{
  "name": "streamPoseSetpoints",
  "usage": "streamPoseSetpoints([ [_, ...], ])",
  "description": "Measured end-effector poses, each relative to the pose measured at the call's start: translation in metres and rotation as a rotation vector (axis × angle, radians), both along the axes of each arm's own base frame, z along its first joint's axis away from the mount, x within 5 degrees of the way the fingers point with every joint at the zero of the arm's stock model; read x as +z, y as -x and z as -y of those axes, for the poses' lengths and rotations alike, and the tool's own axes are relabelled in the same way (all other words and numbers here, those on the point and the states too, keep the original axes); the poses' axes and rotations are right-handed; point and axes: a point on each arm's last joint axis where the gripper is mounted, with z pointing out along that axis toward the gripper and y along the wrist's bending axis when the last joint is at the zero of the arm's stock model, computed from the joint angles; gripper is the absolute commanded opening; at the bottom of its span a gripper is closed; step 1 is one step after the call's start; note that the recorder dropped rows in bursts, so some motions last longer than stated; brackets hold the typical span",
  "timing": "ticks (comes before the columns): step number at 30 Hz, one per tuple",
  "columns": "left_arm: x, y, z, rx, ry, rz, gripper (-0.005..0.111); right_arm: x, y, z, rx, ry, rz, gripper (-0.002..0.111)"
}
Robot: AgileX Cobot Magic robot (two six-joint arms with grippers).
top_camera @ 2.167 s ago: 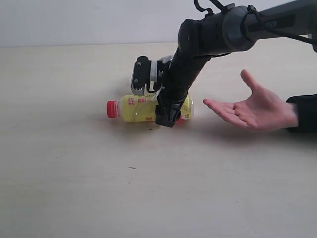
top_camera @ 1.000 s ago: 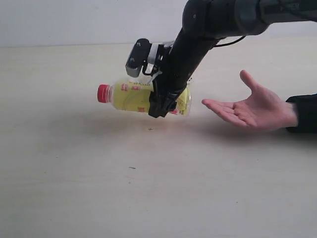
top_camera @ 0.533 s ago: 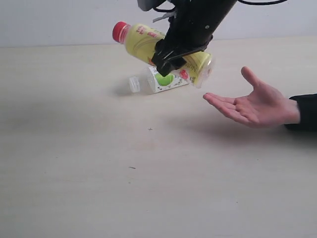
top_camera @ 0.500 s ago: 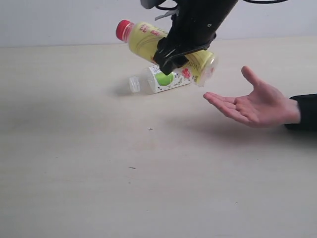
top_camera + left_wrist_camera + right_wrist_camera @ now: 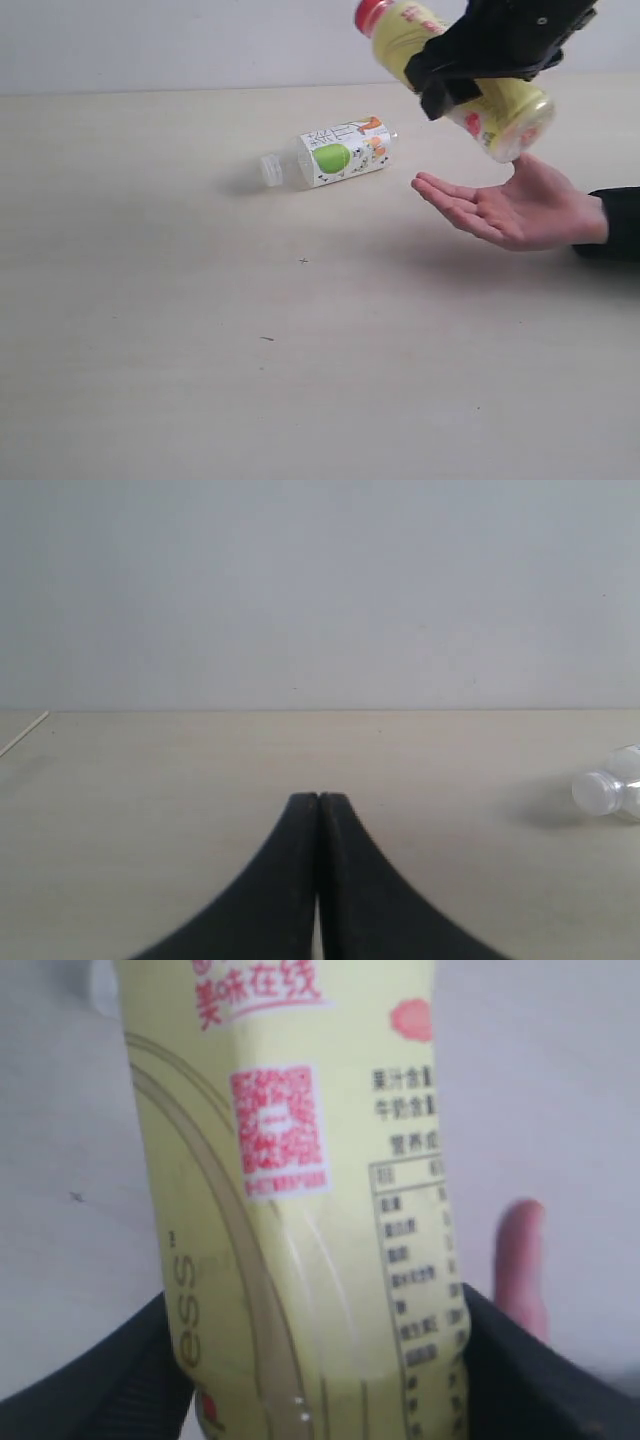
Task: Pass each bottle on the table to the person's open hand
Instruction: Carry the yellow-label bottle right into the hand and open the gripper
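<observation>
Moved: in the last half second I have been swinging the yellow bottle [image 5: 503,106] away from above the green-apple bottle [image 5: 336,157], up and across, until it hangs over the person's open hand [image 5: 520,212].
Right gripper [image 5: 452,84]: I am clamping it around the yellow bottle's middle, red cap [image 5: 368,12] tilted up and away, base pointing down at the palm.
Left gripper [image 5: 318,815]: I am keeping its jaws pressed together on nothing, well above the table [image 5: 180,360].
Gap: the base is hovering just above the hand; I see no contact.
Doing it well: I am aiming to lower the base into the palm and let go only once the hand is bearing it, since a tilted bottle may roll toward the fingertips.
Room: the green-apple bottle is lying on its side well apart from the hand, and bare tabletop is lying open on the near side.
</observation>
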Motion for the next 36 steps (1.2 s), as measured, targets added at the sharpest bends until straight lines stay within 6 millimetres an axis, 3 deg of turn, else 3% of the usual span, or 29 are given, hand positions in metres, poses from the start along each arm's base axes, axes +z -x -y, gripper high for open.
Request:
streamPoseSetpoints([
  [4, 0.0, 0.0, 0.0, 0.0, 0.0, 0.0, 0.002, -0.004, -0.003, 0.031, -0.122, 0.032, -0.087, 0.0],
  [7, 0.0, 0.0, 0.0, 0.0, 0.0, 0.0, 0.002, -0.011, 0.0, 0.043, -0.16, 0.052, -0.155, 0.0],
  [12, 0.0, 0.0, 0.0, 0.0, 0.0, -0.002, 0.002, -0.024, 0.007, 0.045, -0.187, 0.057, -0.226, 0.0],
  [23, 0.0, 0.0, 0.0, 0.0, 0.0, -0.002, 0.002, -0.031, 0.008, 0.045, -0.231, 0.029, -0.226, 0.0],
  [30, 0.0, 0.0, 0.0, 0.0, 0.0, -0.002, 0.002, -0.061, 0.01, 0.049, -0.237, 0.071, -0.249, 0.0],
  [36, 0.0, 0.0, 0.0, 0.0, 0.0, -0.002, 0.002, -0.073, 0.011, 0.049, -0.238, 0.066, -0.24, 0.0],
])
